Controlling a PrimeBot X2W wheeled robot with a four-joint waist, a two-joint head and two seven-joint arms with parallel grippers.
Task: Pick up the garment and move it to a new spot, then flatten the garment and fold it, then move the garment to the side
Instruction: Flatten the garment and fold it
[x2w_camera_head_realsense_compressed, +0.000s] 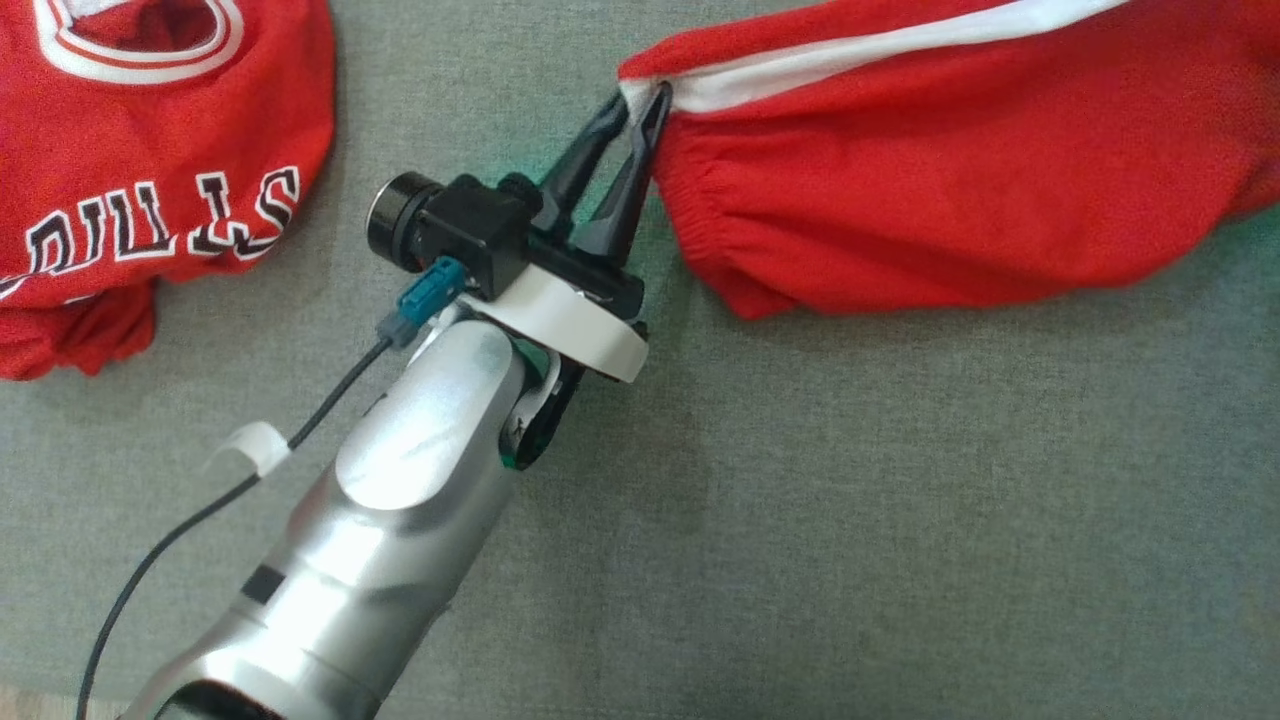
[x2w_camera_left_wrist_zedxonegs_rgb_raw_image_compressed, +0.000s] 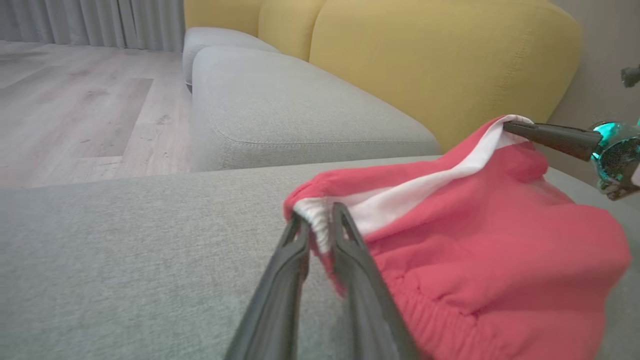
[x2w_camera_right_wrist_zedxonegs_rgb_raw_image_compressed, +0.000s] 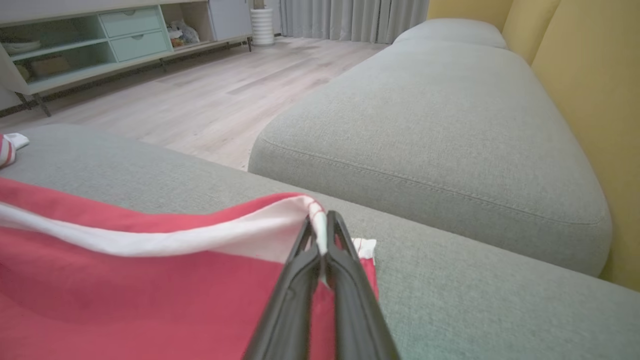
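Grey sofa cushion (x2w_camera_head_realsense_compressed: 800, 500) spreads across the frame; red garment (x2w_camera_head_realsense_compressed: 950, 170) lies at upper right — white stripe on top. At upper centre the left gripper (x2w_camera_head_realsense_compressed: 642, 97) pinches its cuff end, jaws barely apart; the right gripper (x2w_camera_right_wrist_zedxonegs_rgb_raw_image_compressed: 321, 220) clamps the white band, fully closed.

The red fabric garment with a white stripe (x2w_camera_head_realsense_compressed: 950, 200) lies on the grey fabric sofa seat (x2w_camera_head_realsense_compressed: 800, 500), stretching right from the left gripper (x2w_camera_head_realsense_compressed: 642, 100) at its corner; the red lettered jersey (x2w_camera_head_realsense_compressed: 150, 150) lies left of that gripper.
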